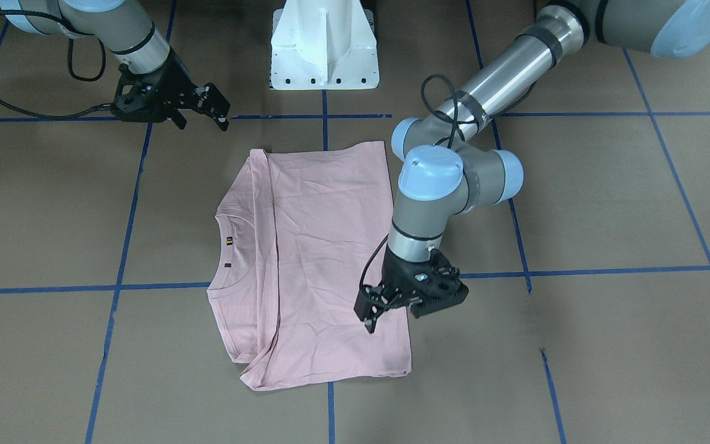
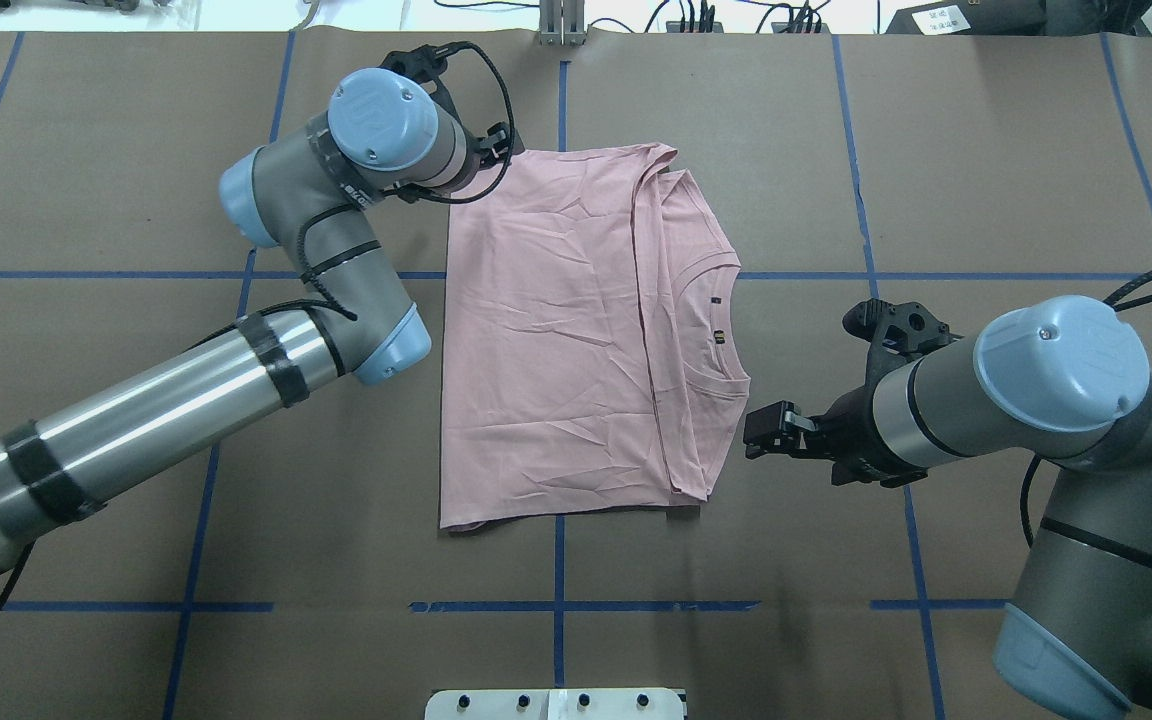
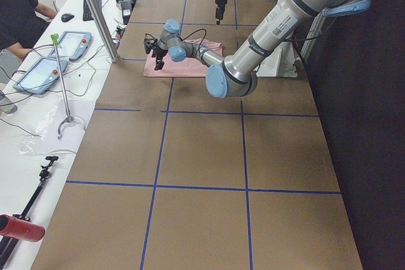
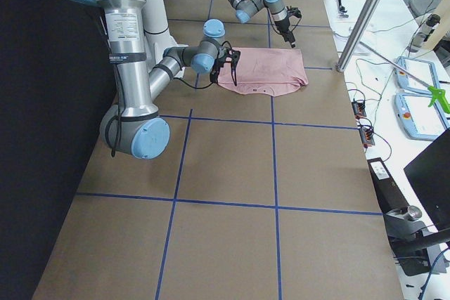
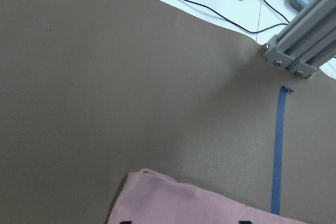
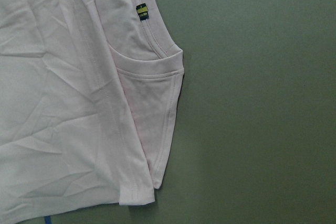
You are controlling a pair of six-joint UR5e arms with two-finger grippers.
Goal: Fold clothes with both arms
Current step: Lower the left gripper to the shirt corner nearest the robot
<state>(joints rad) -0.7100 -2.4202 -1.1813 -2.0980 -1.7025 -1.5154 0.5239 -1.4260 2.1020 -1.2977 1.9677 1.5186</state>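
The pale pink T-shirt [image 2: 546, 340] lay flat at the middle of the table [image 2: 936, 150], collar [image 2: 726, 300] at 3 o'clock on the overhead view, with one side folded over beside it. The left gripper [image 1: 386, 314] hung over the shirt's 11 o'clock corner, fingers set wide apart and holding nothing. The right gripper [image 2: 758, 437] stood just off the 4 o'clock edge, clear of the fabric, jaws parted and empty. The risk, as I judged it, was the left pinching only the top layer, or lifting alone; either would skew the shirt and spill the fold open
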